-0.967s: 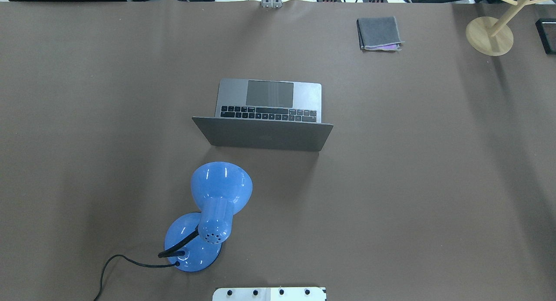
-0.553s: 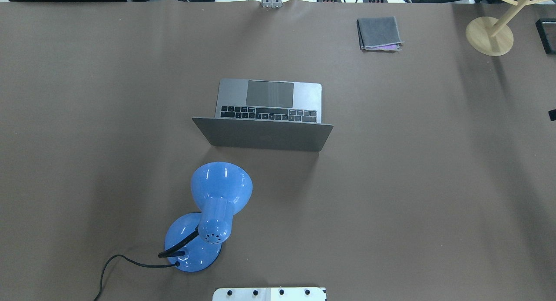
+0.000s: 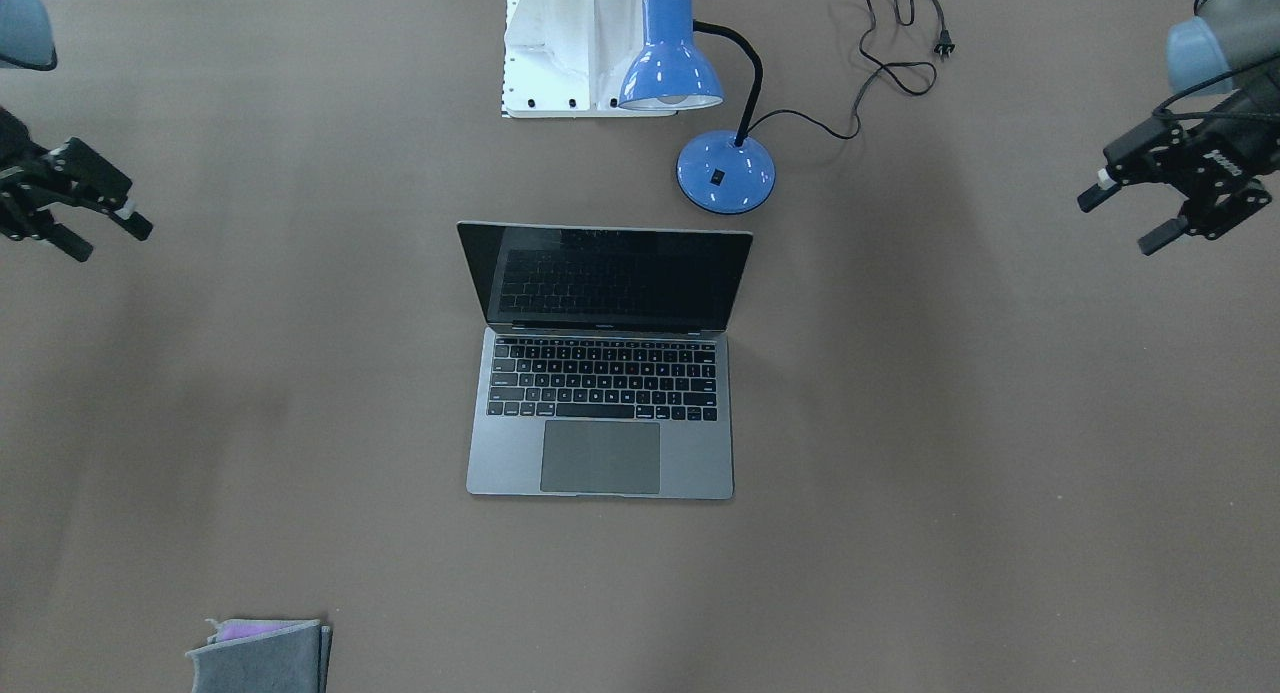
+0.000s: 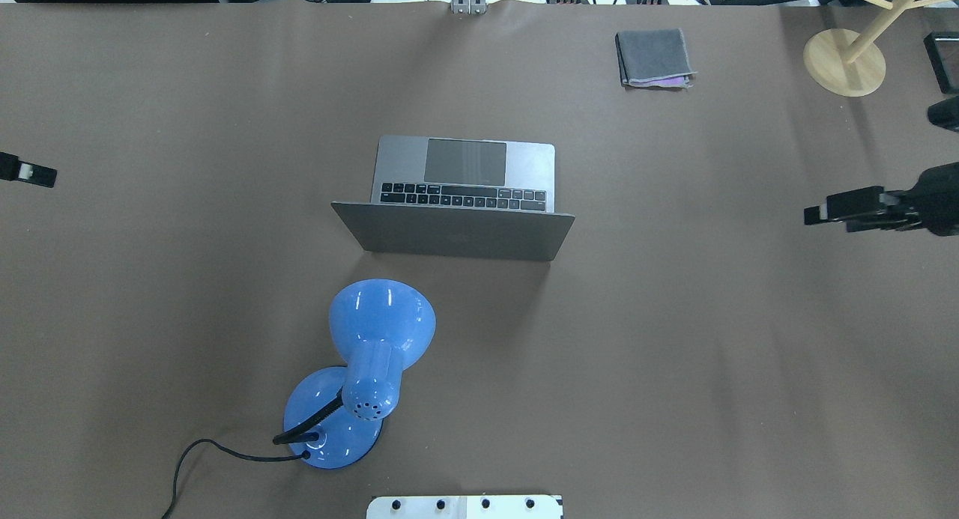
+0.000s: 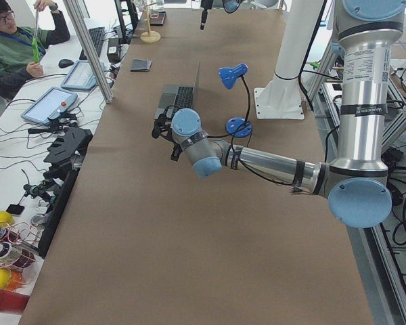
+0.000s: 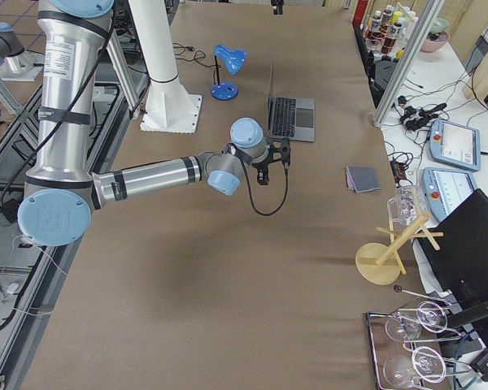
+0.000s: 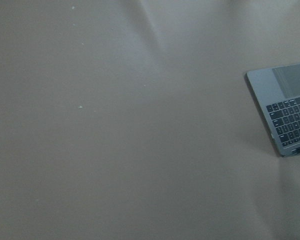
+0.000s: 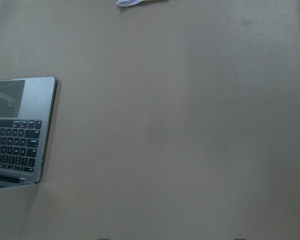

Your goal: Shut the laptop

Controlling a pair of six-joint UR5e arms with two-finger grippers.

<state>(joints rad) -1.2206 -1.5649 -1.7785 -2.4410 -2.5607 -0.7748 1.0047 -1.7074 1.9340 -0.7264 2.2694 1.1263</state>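
Observation:
The laptop (image 3: 600, 373) stands open in the middle of the table, its grey lid (image 4: 457, 234) upright and its back toward the robot, keys and trackpad showing. My left gripper (image 3: 1125, 218) is open and empty, well off to the laptop's side above the table; only its tip (image 4: 30, 174) shows at the overhead view's left edge. My right gripper (image 3: 105, 235) is open and empty, equally far off on the other side, and shows in the overhead view (image 4: 832, 212). Each wrist view catches a corner of the laptop (image 7: 285, 110) (image 8: 20, 130).
A blue desk lamp (image 4: 374, 339) with a black cord (image 3: 890, 53) stands between the robot's base (image 3: 570, 43) and the laptop lid. A folded grey cloth (image 4: 654, 57) lies at the far right. A wooden stand (image 4: 844, 61) sits in the far right corner.
Both grippers have come into the overhead view from the sides, the right one further in toward the laptop. The laptop's lid has not moved.

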